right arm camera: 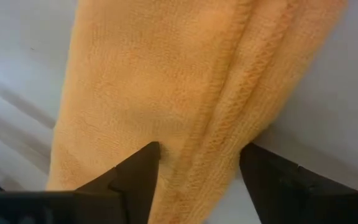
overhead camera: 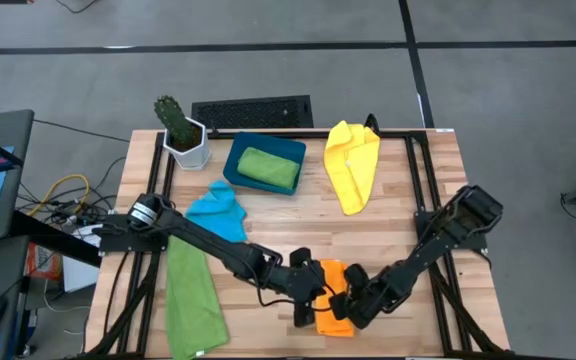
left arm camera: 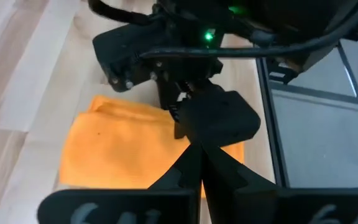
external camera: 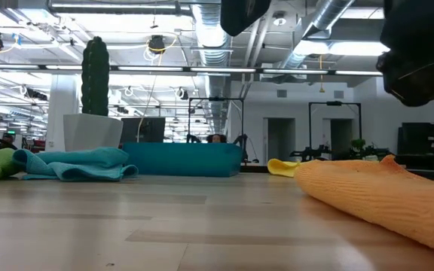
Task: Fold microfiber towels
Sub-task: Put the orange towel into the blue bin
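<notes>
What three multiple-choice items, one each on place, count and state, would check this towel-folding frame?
1. Where does the folded green towel lie?
A. in the teal tray
B. on the floor
C. under the cactus pot

2. How many towels show in the high view?
A. three
B. five
C. seven

3. How does the right gripper stand?
A. shut on the yellow towel
B. out of view
C. open, fingers astride the orange towel

Answers: 1 A, the green cloth sits inside the tray's walls. 2 B, two green, one blue, one yellow, one orange. 3 C, the right wrist view shows a fold between spread fingers.
</notes>
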`<state>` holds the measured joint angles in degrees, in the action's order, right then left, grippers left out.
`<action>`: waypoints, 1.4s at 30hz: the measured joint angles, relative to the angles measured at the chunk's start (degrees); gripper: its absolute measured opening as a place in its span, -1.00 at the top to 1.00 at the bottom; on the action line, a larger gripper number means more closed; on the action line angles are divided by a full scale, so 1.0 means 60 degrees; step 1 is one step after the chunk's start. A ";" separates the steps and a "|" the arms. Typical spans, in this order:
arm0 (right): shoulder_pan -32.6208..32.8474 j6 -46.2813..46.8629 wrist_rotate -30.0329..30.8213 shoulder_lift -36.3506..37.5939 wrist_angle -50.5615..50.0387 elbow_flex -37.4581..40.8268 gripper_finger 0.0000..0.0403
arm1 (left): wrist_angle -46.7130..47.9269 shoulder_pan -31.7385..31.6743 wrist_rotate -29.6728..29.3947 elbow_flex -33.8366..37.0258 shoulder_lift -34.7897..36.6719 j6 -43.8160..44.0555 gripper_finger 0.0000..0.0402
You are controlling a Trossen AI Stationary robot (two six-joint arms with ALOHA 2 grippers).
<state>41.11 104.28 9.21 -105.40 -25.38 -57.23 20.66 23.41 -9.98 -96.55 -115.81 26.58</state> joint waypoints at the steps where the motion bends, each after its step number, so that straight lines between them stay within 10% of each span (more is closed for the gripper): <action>1: -0.0006 0.0003 -0.0055 -0.0042 -0.0162 -0.0087 -0.12 | 0.0044 -0.0034 0.0029 0.0000 0.0007 -0.0034 1.00; 10: -0.0541 -0.1071 -0.0458 0.0006 -0.0651 -0.0252 0.90 | 0.1231 -0.0365 -0.0126 0.0004 0.1152 -0.0206 1.00; 26: -0.4684 -0.7265 -0.0095 0.2692 -0.0283 -0.0543 0.92 | 0.5740 -0.0093 -0.3317 -0.0007 0.6204 0.0115 1.00; 42: -1.0683 -1.4392 -0.4074 0.1600 -0.0718 -0.5027 0.92 | 0.8588 0.0053 -0.6661 -0.0004 0.7813 0.1588 1.00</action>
<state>-22.99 17.92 -15.24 -95.79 -29.69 -87.40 72.18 23.73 -49.94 -96.57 -68.93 36.11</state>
